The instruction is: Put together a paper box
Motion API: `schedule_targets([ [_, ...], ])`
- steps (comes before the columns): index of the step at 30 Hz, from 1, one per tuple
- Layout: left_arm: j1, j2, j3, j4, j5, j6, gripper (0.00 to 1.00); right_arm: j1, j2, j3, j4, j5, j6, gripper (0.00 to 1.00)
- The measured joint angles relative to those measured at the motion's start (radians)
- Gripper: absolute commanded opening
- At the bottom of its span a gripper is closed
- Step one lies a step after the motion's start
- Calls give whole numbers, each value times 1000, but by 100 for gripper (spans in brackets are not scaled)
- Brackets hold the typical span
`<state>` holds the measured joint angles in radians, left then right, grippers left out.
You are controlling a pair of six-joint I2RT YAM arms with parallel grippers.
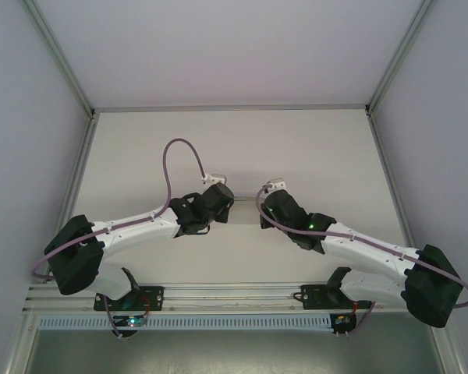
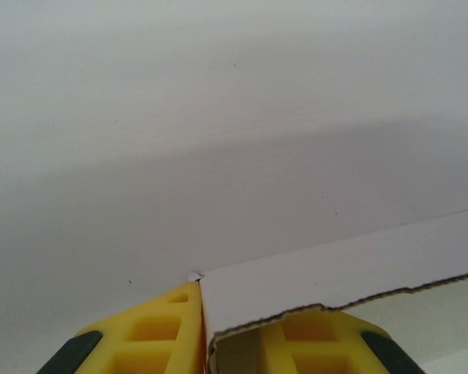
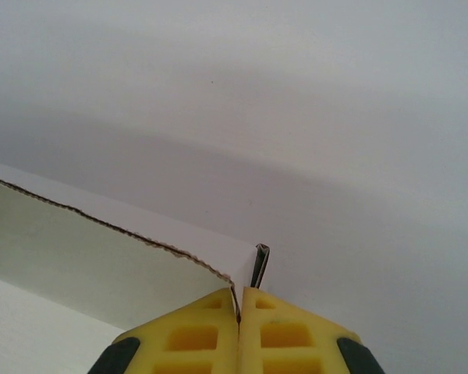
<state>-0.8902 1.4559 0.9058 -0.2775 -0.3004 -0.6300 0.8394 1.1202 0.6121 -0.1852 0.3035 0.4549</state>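
White thin paperboard box (image 2: 335, 269) (image 3: 78, 249) is being held at right jaw set. Side wall is between part-open left gripper (image 2: 207, 319) jaws; wall corner is being clamped in right gripper (image 3: 239, 300) jaws, pressed together.

The left end effector (image 2: 203, 312) is part open and the right end effector (image 3: 239, 308) clamps tight.

White paperboard box (image 2: 335, 269), partly folded, gripped at 1 end.
1 long wall stands upright, its top edge rough and showing a thin brown core. The left gripper (image 2: 249, 308) is part open around 1 end of it, and the right gripper (image 3: 239, 294) pinches the other end at a folded corner. From above, the box is a thin pale strip near the middle of the table (image 1: 296, 148).
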Motion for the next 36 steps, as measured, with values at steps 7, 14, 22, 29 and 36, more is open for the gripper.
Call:
schedule_targets([
  [7,0,0,0,-1,-4,0,17,1,32,42,-53,30,-23,0],
  [14,0,0,0,0,-4,0,17,8,72,72,-71,71,-36,0],
  [22,0,0,0,-6,-19,0,17,7,31,-13,71,22,-32,0],
  [29,0,5,6,-6,-18,2,15,15,14,-6,31,47,2,0],
  [36,0,10,11,-14,-23,19,14,-38,-38,-4,1,-122,41,0],
])
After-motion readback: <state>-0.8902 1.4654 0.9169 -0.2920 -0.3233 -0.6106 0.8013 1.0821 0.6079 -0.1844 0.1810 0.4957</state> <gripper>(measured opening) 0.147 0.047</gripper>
